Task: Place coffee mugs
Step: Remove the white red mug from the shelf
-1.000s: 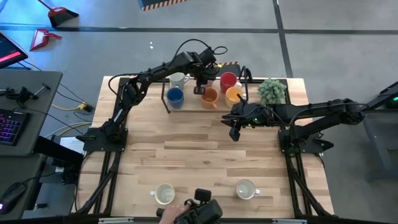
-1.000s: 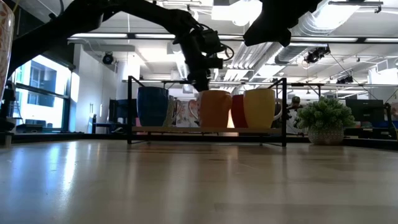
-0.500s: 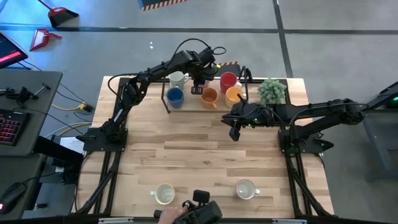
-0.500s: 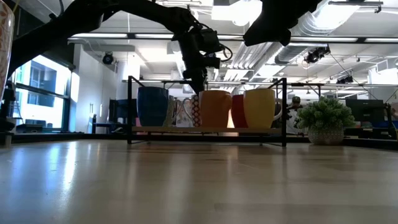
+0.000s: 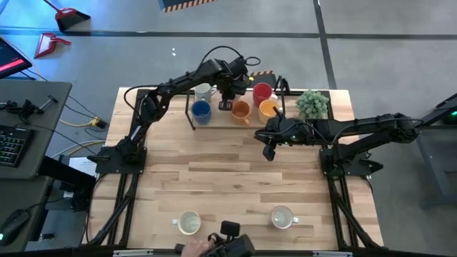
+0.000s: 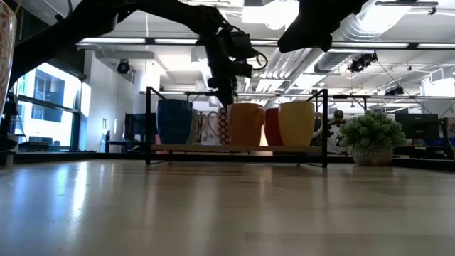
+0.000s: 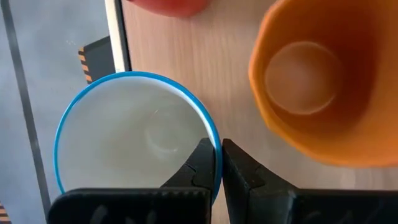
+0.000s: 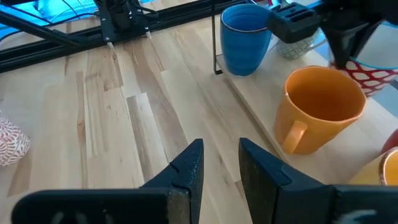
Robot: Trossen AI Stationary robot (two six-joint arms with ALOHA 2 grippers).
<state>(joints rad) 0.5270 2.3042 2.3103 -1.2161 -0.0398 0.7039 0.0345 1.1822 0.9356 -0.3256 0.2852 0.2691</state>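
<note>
The left end effector (image 5: 226, 104) is positioned over the rack (image 5: 191, 114) at the far edge of the counter (image 5: 214, 178), with its fingers (image 7: 205, 165) closed on the rim of a patterned mug (image 6: 223, 126). In the left wrist view, one finger is seen inside the mug's blue-edged rim and the other outside it, a pinch that allows the mug to be lowered upright into the gap between its neighbours. In the low view the mug appears to hang at or just above the rack's board; contact cannot be confirmed from that angle.

The patterned mug is white inside, with a light blue rim and a red-and-white dotted wall. It is held between the white mug and the red mug. The remaining rack positions are occupied by a blue mug, a darker orange mug and a yellow-orange mug (image 5: 269, 108), with all the mugs arranged in two rows, presumably so that all mugs fit within the frame.

The right end effector (image 5: 269, 152) is held just in front of the rack with its fingers slightly parted and nothing between them, clear of the left arm's working space.

Two cream mugs (image 5: 189, 223) (image 5: 282, 217) are left standing at the near edge of the counter, well apart from the rack, and are judged still to be placed.
</note>
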